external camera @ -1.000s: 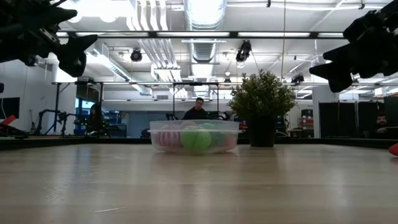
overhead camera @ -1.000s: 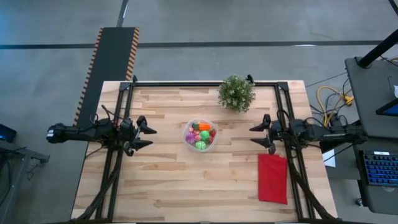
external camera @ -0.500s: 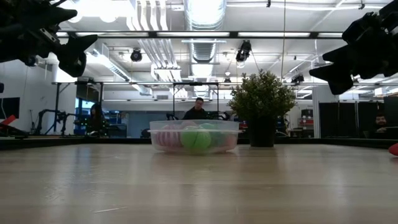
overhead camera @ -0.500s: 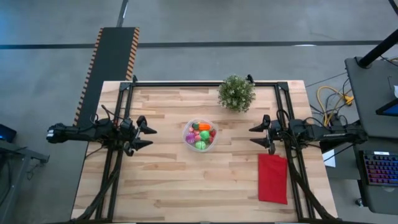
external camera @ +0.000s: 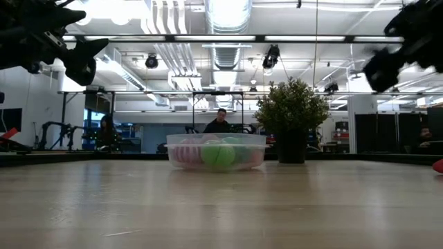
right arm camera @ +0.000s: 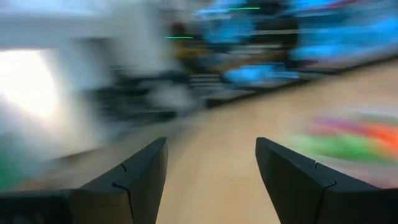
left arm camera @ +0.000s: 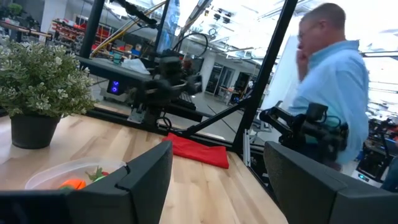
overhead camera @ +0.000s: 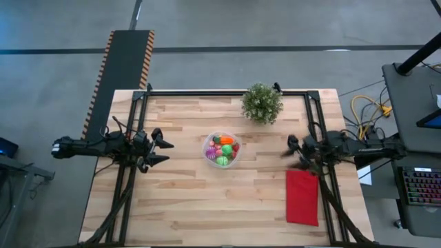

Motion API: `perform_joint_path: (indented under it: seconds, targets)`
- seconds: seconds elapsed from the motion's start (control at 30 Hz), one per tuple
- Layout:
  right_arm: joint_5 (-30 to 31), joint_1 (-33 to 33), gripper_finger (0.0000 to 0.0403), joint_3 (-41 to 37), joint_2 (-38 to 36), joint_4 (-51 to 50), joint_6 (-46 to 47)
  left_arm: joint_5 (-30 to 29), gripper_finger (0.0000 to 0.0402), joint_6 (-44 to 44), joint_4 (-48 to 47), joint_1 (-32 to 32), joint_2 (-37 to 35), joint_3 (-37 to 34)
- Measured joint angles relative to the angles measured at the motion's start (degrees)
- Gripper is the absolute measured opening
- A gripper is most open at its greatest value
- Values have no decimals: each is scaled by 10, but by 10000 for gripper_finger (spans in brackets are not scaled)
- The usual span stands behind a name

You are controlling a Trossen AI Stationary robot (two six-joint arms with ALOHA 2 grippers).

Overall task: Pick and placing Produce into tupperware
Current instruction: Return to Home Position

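Note:
The tupperware (overhead camera: 222,150), a clear round bowl, stands on its base at the table's middle, and the produce (overhead camera: 223,146) lies heaped inside it in green, orange, pink and red pieces. The low view shows the bowl (external camera: 217,152) with a green piece (external camera: 218,155) against its wall. My left gripper (overhead camera: 168,151) hovers open at the left, its fingers pointing level at the bowl (left arm camera: 68,177). At the table's right side my right gripper (overhead camera: 293,153) hovers open and blurred. Its wrist view shows the produce only as coloured streaks (right arm camera: 354,140). Neither gripper holds anything.
A potted plant (overhead camera: 262,103) stands at the far edge, right of centre. A flat red cloth (overhead camera: 302,198) lies near my right arm. Dark metal frames (overhead camera: 131,179) run along both table sides. A person (left arm camera: 336,81) stands beyond the right side.
My right gripper has turned at the wrist, swinging its fingers a little toward the table's near edge and rolling; its wrist view is smeared by the motion. Its fingers keep the same gap. The bowl and produce have not moved.

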Motion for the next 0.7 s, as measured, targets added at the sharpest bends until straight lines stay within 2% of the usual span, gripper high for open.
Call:
perform_joint_path:
  seconds: [0.07,0.13,0.23,0.33,0.7]
  targets:
    - [-104,1,235,0,-4,49,49,0,240,0,0,0,0,0]
    - [-130,0,235,0,-5,91,108,0,240,0,0,0,0,0]
    - [-132,0,235,0,-5,151,175,0,240,0,0,0,0,0]
    - [-130,0,235,0,-5,160,209,0,240,0,0,0,0,0]
    - [-128,0,235,0,4,154,212,0,240,0,0,0,0,0]
